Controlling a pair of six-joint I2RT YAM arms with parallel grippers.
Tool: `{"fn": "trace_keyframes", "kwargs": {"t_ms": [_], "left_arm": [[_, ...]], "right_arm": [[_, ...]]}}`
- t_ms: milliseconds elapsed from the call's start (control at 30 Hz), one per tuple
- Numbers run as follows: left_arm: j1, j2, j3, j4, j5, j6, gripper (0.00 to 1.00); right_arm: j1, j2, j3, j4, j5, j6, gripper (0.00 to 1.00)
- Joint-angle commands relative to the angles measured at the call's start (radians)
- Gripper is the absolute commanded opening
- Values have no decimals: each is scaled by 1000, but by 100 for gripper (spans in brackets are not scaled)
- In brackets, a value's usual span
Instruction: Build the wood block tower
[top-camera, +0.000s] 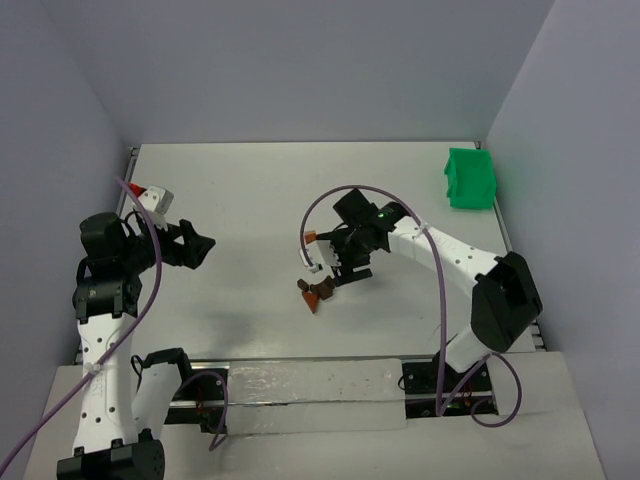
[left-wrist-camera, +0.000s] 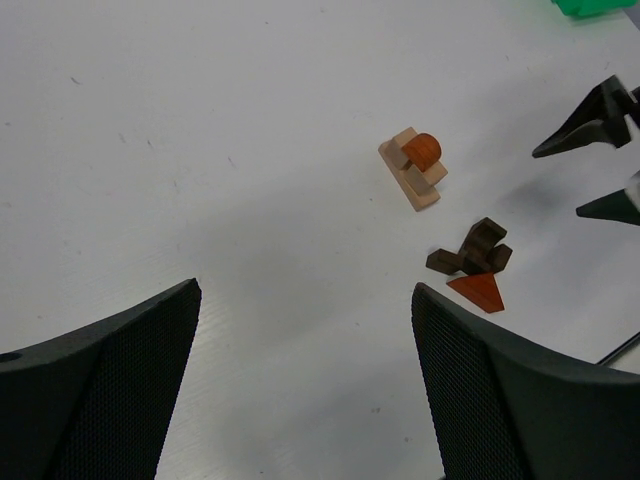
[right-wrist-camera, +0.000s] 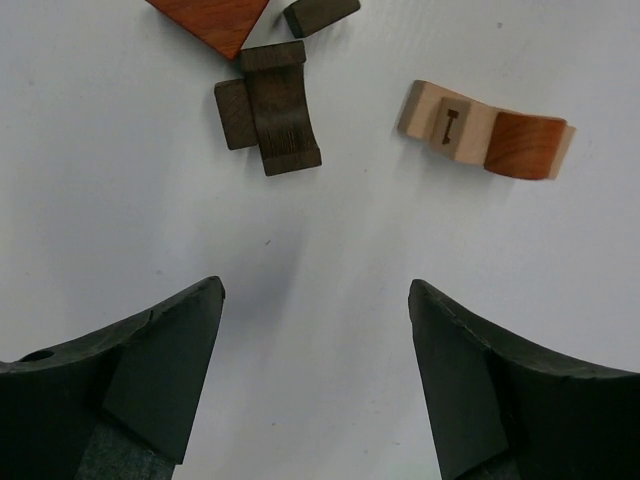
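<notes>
Top: white table (top-camera: 250, 190) has open surface L of and beyond the small tan, red-brown and dark-brown wood blocks (top-camera: 318, 293), which sit mid-table just beside right gripper (top-camera: 338, 270). Boxy green bin (top-camera: 470, 178) in far-R corner by wall, contents not visible.
L wrist: left gripper (left-wrist-camera: 305, 390) spread wide, empty, blocks well ahead.
R wrist: right gripper (right-wrist-camera: 315, 380) spread wide, empty; tan cluster (right-wrist-camera: 485, 135) and dark cluster (right-wrist-camera: 270, 105) lie apart.
</notes>
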Motion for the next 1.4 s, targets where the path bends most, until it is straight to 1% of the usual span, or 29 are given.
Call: {"fn": "trace_keyframes", "kwargs": {"t_ms": [0,133,267,433,667,1000,1233,1367], "left_arm": [[7,-3,3,14,38,16,92],[6,9,2,16,36,15,92],[6,14,0,18,33,14,92],[6,25,1,19,27,12,92],[7,26,0,21,16,10,92],[7,27,0,22,11,10,92],[6,25,0,22,11,11,92],[7,22,2,22,10,11,92]], "right_arm": [[22,86,26,11,-22,-96,78],[34,172,57,-4,-39,-90,71],[47,234,56,14,-43,-82,68],[71,275,51,62,-31,-67,69],[82,342,97,81,-19,-47,68],[119,381,112,87,-7,-20,59],[148,392,94,89,6,-20,58],[155,393,83,84,24,-22,50]]}}
